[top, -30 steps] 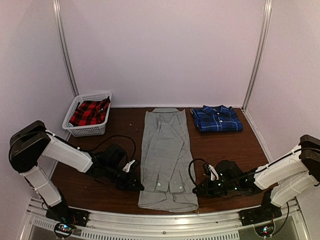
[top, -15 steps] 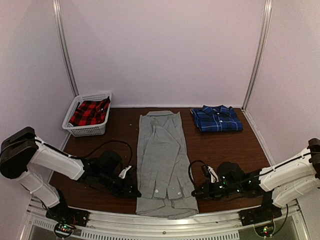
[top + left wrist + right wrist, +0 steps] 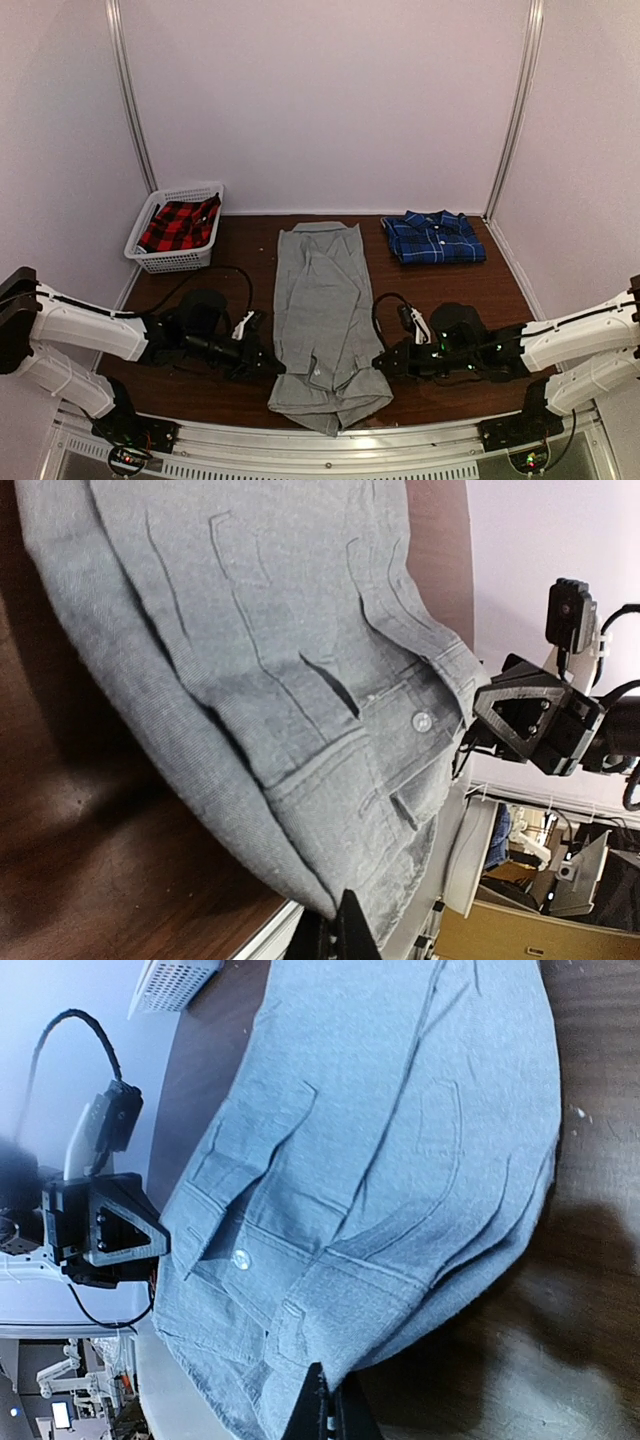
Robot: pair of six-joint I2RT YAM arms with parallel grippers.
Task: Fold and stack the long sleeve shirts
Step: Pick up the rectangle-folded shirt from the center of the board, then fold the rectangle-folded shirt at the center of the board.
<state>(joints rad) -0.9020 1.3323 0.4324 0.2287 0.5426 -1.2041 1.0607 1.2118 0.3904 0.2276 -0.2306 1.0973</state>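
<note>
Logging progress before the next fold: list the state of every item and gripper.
Grey shirt: folded into long strip, near end bunched.
Blue shirt: folded, far right.
Red shirt: crumpled in basket.
Left gripper: shut on grey shirt.
Right gripper: shut on grey shirt.

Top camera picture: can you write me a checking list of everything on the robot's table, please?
Surface: brown wooden table.
Job's things: grey shirt lies lengthwise down the middle, its near end bunched at the front edge; blue plaid shirt lies folded at the far right.
Clutter: white basket at the far left, red plaid cloth inside.
Grippers: left gripper and right gripper are both shut on the grey shirt's near corners.
Cables: left cable and right cable, both black, loop behind the wrists.
Surroundings: plain pale walls; metal rail along the near edge.
</note>
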